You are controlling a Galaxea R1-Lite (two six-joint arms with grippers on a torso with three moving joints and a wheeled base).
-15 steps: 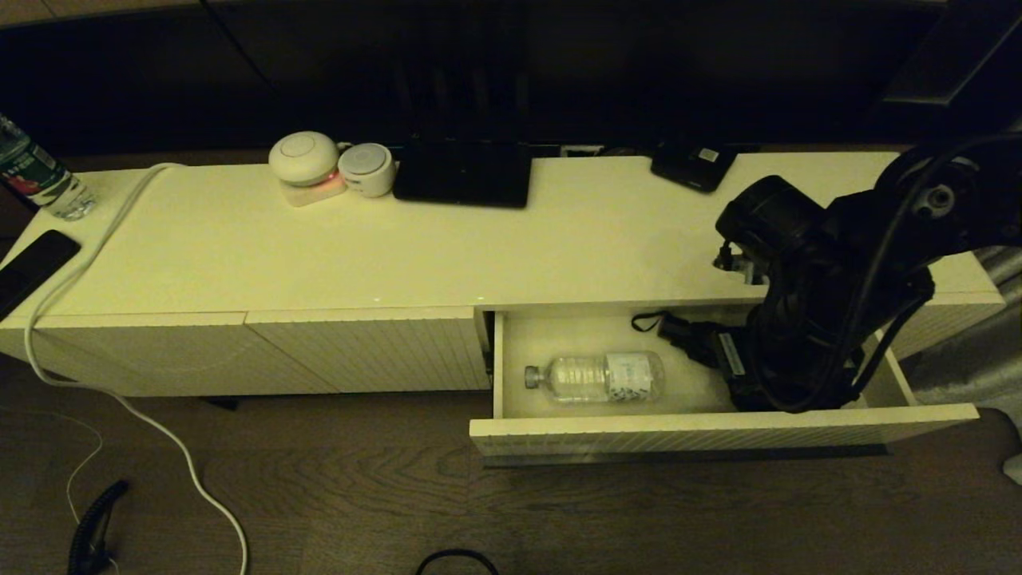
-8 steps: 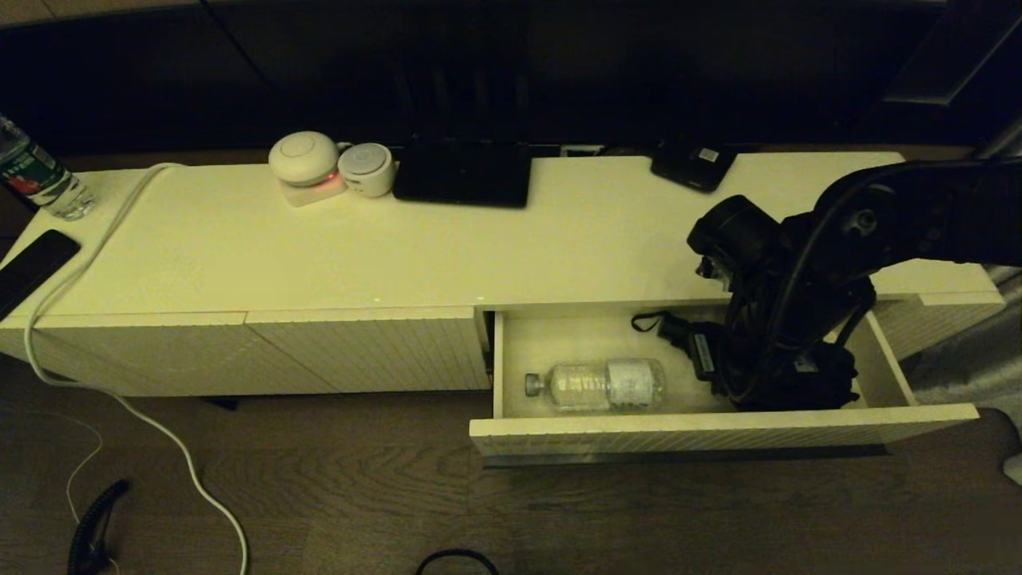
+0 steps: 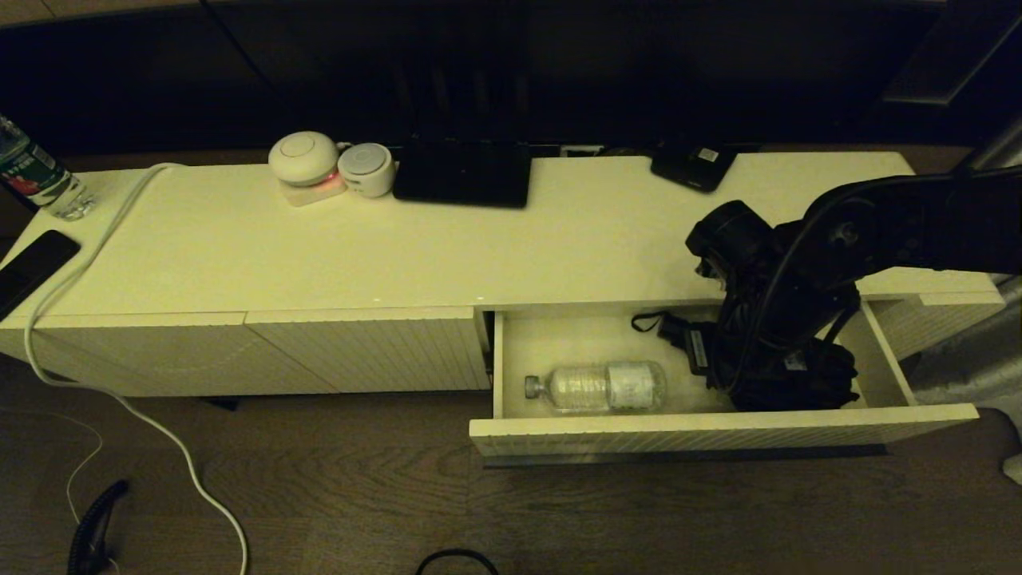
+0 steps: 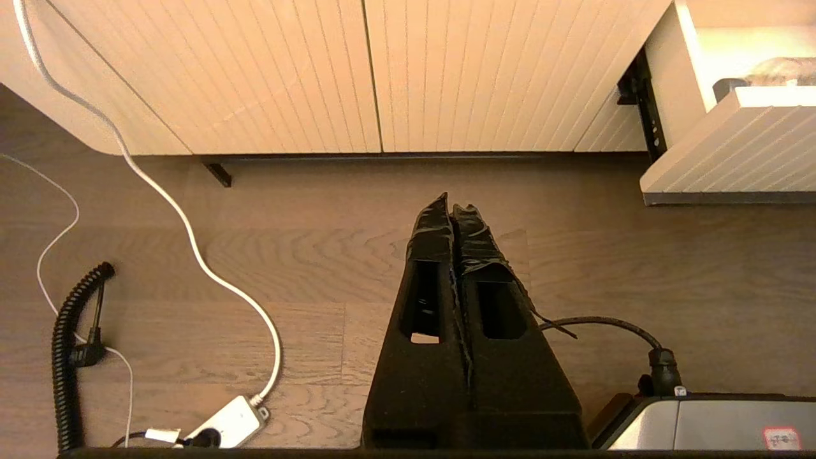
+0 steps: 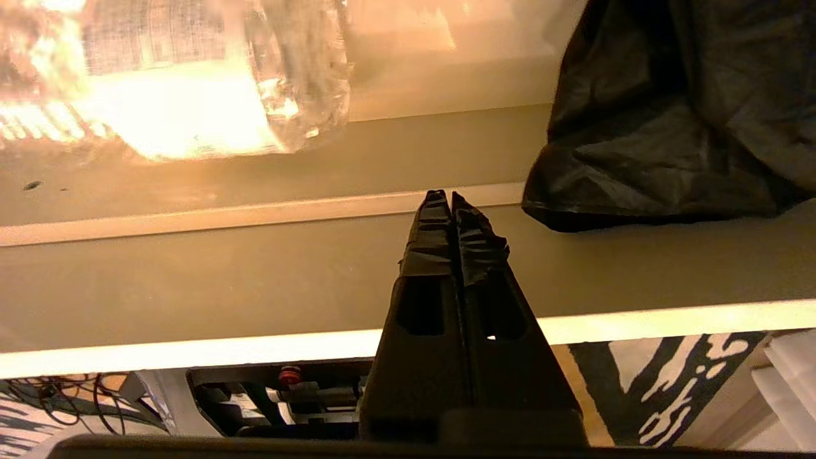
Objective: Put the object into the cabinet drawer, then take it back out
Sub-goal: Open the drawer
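Observation:
The cabinet drawer [image 3: 718, 435] is pulled out at the right of the cream cabinet. A clear plastic bottle [image 3: 595, 386] lies on its side inside, cap pointing left. My right arm [image 3: 798, 263] reaches down into the drawer's right half, beside the bottle's base. In the right wrist view my right gripper [image 5: 451, 194] is shut with nothing in it. Its tips are low against the drawer's front wall [image 5: 255, 280], clear of the bottle [image 5: 191, 76]. My left gripper [image 4: 451, 207] hangs shut and empty over the wooden floor, left of the drawer [image 4: 733, 153].
A black pouch [image 5: 669, 127] and a black corded item [image 3: 679, 331] share the drawer. On the cabinet top are a second bottle [image 3: 40, 180], a phone [image 3: 32, 263], two round white devices [image 3: 319, 164], a black tablet [image 3: 463, 172] and a white cable [image 3: 96, 239].
My right arm swung left and dipped lower into the drawer, gripper staying shut. The bottle shifted slightly toward the drawer front and straightened.

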